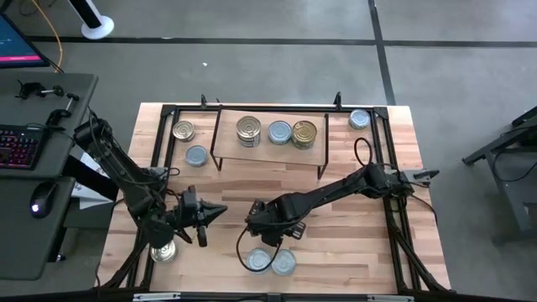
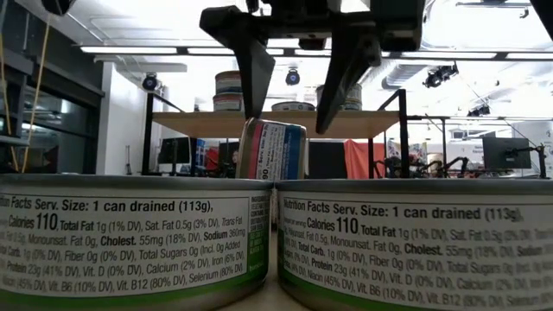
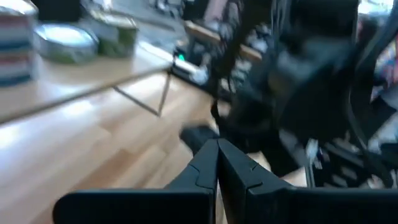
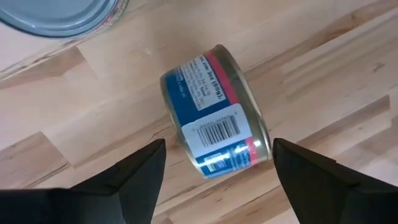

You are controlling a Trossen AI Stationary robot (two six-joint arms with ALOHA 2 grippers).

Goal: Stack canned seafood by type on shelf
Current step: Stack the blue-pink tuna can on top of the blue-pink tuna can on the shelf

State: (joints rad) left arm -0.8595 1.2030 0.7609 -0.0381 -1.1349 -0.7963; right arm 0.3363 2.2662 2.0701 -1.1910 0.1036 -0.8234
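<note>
A blue-labelled can [image 4: 214, 112] with a pink stripe and a barcode lies tipped on its side on the wooden tabletop, also seen in the low view [image 2: 273, 149]. My right gripper [image 4: 217, 152] points down over it, open. Its two fingers [image 2: 257, 78] stand on either side of the can and just above it, with a gap to it. The shelf [image 1: 268, 149] stands at the far middle and carries a gold stack [image 1: 248, 130], a blue-silver can [image 1: 279, 132] and a gold can [image 1: 304, 134]. My left gripper [image 1: 215, 214] hovers shut at the near left, empty.
Two silver cans [image 1: 258, 261] [image 1: 284, 263] with green labels stand near the front edge, just nearer than my right gripper. A gold can [image 1: 164, 250] sits under my left arm. Loose cans [image 1: 183, 130] [image 1: 196, 155] [image 1: 359, 118] flank the shelf. A black frame rims the table.
</note>
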